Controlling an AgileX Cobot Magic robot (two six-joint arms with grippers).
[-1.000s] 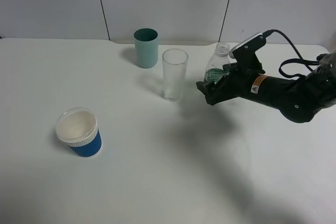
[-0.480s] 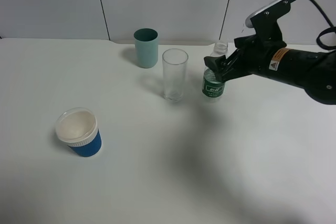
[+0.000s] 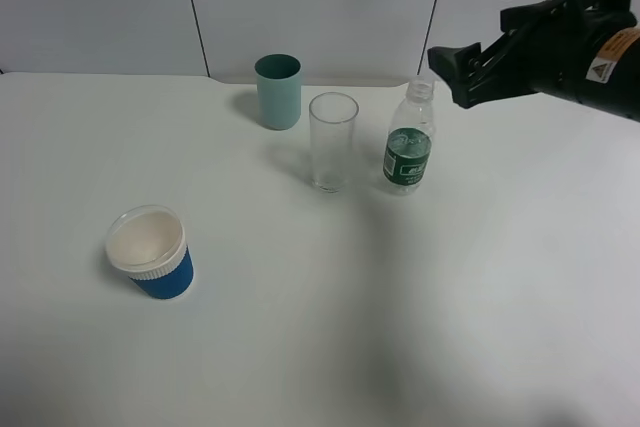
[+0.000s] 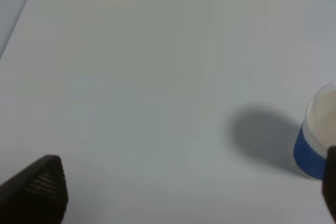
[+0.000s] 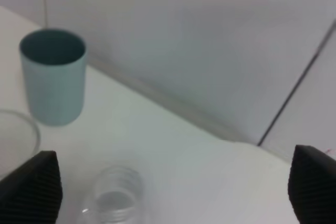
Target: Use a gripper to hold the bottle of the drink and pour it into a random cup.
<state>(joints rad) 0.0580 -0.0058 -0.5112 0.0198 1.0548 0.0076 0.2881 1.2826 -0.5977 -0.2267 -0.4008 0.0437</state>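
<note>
**Bottle upright on worktop, right jaws spread and empty above it**

While nothing is gripped, four containers are seen on the white worktop (image 3: pixel 330 327). The bottle of the drink (image 3: pixel 409 147) stands upright, cap off, green label band around its lower body; its contents cannot be judged, the clear upper part looks empty. A clear glass (image 3: pixel 332 141) stands just beside it, toward the middle, apparently empty. A teal cup (image 3: pixel 278 91) is set behind the glass, near the back wall; its inside is dark, contents not readable. A blue cup with a white rim (image 3: pixel 150 250) is placed well apart, at the front left, with a pale interior and no visible liquid.

The right gripper (image 3: pixel 452 75) is held in the air with the jaws spread wide; nothing is held or touched. In the right wrist view the two ribbed fingertips (image 5: pixel 32 186) are seen far apart, with the open bottle mouth between and below them.

The bottle neck is located just below and slightly left of the jaw tips in the high view, not in contact.

Of the left gripper, both fingertips are seen at the frame edges above bare worktop, the blue cup nearby; its jaws look spread wide, nothing between.
</note>
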